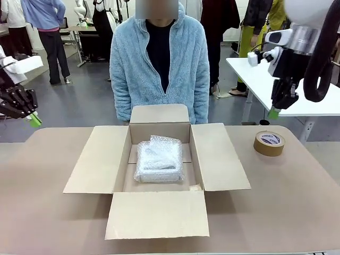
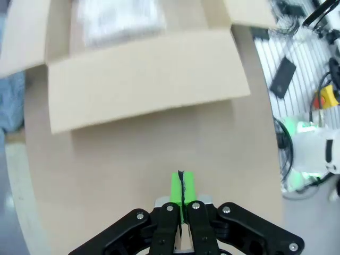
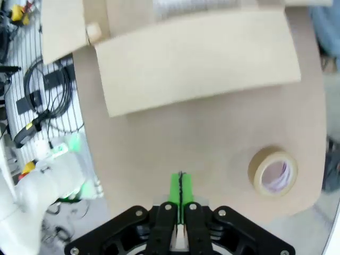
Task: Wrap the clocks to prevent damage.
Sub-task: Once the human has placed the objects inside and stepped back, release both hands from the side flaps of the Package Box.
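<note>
The clocks (image 1: 159, 161) show as one pillow-like bundle of clear bubble wrap lying inside the open brown cardboard box (image 1: 106, 159) at the table's middle; the bundle's edge (image 2: 119, 21) also appears in the left wrist view. My left gripper (image 1: 33, 120) hangs shut above the table's far left edge, its green pads (image 2: 181, 188) pressed together with nothing between them. My right gripper (image 1: 274, 112) hovers shut high over the far right, above the tape roll, pads (image 3: 180, 188) closed on nothing.
A brown tape roll (image 1: 269, 143) lies on the table right of the box, also in the right wrist view (image 3: 273, 171). A person in a light blue fleece (image 1: 159, 69) stands at the far side behind the box. All flaps (image 1: 156, 214) lie spread outward.
</note>
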`<state>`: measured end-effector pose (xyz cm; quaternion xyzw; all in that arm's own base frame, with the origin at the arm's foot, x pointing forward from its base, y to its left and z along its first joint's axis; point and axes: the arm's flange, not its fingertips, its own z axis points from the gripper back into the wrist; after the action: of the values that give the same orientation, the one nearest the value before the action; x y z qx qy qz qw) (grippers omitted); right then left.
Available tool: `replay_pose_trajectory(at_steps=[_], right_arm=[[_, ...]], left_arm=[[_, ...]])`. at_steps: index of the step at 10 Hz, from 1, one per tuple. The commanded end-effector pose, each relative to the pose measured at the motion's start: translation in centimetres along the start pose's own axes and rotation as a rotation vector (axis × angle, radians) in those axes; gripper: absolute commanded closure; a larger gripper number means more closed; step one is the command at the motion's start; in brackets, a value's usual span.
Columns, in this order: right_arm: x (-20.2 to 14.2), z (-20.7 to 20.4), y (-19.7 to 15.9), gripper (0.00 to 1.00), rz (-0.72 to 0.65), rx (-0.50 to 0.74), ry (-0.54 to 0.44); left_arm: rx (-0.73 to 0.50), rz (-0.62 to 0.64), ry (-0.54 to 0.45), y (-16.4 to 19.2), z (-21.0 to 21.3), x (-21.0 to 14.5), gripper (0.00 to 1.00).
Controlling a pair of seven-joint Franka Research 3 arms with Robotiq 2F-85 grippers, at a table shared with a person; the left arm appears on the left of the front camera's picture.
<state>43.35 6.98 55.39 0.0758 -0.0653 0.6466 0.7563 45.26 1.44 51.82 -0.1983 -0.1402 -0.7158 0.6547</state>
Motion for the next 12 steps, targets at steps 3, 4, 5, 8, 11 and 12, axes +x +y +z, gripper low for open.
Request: replay_pose_trajectory(at_steps=[3, 4, 5, 8, 11, 12], right_arm=[[-8.0, -5.2, -1.7, 0.99, 0.103, 0.014, -0.586], [-9.5, -6.4, -1.9, 0.99, 0.05, 0.01, -0.628], [-11.5, -7.7, -2.0, 0.99, -0.019, 0.033, -0.66], [-14.2, -8.8, -1.9, 0.99, -0.139, -0.003, -0.662], [-12.7, -7.9, -1.5, 0.99, -0.108, -0.037, -0.626], [-12.5, -7.9, -1.4, 0.99, -0.102, -0.036, -0.63]], left_arm=[[-0.218, -0.138, -0.473, 6.2, -1.8, -6.7, 1.0], [-0.219, -0.136, -0.503, 6.7, -2.5, -7.7, 1.0], [-0.205, -0.115, -0.521, 7.1, -3.6, -9.0, 1.0], [-0.076, 0.049, -0.593, 6.0, -6.0, -11.3, 1.0], [0.086, 0.207, -0.556, 1.5, -7.3, -11.1, 1.0], [0.072, 0.213, -0.552, 0.8, -7.9, -11.2, 1.0]])
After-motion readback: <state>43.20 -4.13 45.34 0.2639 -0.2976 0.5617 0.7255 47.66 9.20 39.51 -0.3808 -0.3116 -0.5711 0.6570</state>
